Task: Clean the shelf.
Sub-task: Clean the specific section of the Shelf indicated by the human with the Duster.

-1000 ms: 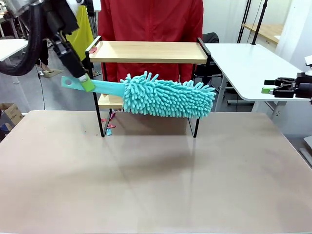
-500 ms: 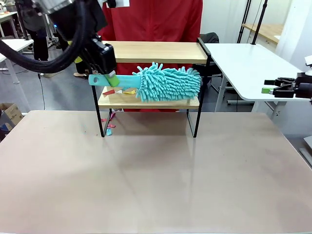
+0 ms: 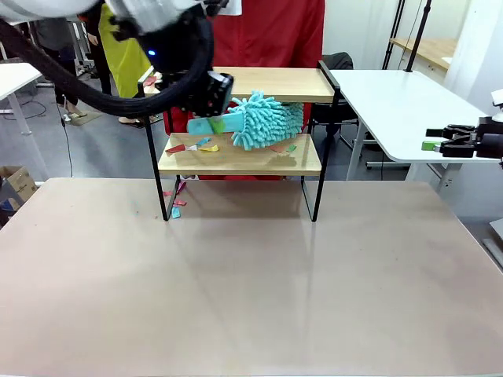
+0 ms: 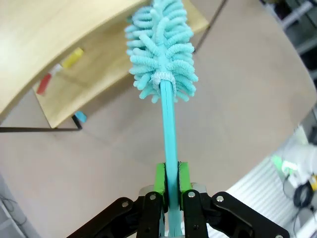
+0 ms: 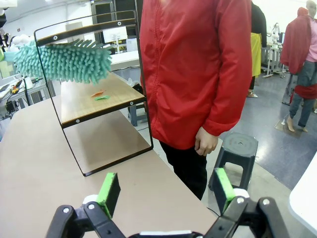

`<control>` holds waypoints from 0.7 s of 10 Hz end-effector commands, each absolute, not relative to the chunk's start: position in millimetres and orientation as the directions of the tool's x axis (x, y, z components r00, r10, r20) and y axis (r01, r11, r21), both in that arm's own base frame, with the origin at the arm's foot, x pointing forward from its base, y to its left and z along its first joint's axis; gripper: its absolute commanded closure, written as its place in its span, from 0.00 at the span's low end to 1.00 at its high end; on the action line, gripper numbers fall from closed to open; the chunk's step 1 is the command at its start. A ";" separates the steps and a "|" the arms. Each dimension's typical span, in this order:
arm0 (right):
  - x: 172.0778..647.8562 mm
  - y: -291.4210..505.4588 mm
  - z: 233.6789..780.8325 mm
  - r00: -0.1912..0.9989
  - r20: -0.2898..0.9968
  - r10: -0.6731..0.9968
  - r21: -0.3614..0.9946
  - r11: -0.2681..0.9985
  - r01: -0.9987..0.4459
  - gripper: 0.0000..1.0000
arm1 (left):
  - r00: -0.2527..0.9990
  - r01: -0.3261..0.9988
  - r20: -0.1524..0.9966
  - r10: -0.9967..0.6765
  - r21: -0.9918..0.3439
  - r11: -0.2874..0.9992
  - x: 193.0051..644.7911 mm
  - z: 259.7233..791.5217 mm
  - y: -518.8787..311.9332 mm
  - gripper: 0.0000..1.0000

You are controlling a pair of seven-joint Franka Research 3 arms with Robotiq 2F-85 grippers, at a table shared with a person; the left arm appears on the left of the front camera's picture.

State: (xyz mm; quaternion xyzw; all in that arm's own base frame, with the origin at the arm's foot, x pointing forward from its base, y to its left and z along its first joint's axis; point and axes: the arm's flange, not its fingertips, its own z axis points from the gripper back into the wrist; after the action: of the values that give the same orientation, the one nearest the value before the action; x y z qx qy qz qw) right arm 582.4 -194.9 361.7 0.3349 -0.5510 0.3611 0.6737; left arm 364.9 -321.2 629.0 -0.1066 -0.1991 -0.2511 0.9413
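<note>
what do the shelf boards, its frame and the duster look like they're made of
The shelf boards look like light wood or wood-look laminate, matte, with faint grain. Its frame seems to be thin black metal, probably painted, with small screw heads at the corners. The duster head looks like teal chenille microfibre: soft, stubby fingers. The duster handle appears to be smooth teal plastic, flat and thin.
</note>
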 end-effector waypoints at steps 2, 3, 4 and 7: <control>582.8 -192.4 369.6 0.149 0.982 0.120 0.064 0.528 -0.847 0.00 | 0.814 0.389 0.493 -0.307 -0.070 0.919 380.0 621.1 -359.7 0.87; 582.8 -192.4 369.6 0.149 0.982 0.120 0.064 0.528 -0.847 0.00 | 0.807 0.370 0.513 -0.292 -0.055 0.927 383.4 617.0 -372.8 0.87; 582.8 -192.4 369.6 0.149 0.982 0.120 0.064 0.528 -0.847 0.00 | 0.818 0.363 0.501 -0.282 -0.069 0.929 387.8 612.6 -387.5 0.87; 582.8 -192.4 369.6 0.149 0.982 0.120 0.064 0.528 -0.847 0.00 | 0.824 0.335 0.511 -0.244 -0.093 0.938 388.5 612.3 -415.4 0.87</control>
State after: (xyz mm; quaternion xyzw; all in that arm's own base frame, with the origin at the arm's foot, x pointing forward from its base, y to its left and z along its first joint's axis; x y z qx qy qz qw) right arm 582.4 -194.9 361.7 0.3349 -0.5510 0.3610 0.6737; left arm 387.0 -402.1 602.7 -0.0902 -0.2402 -0.1670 0.9520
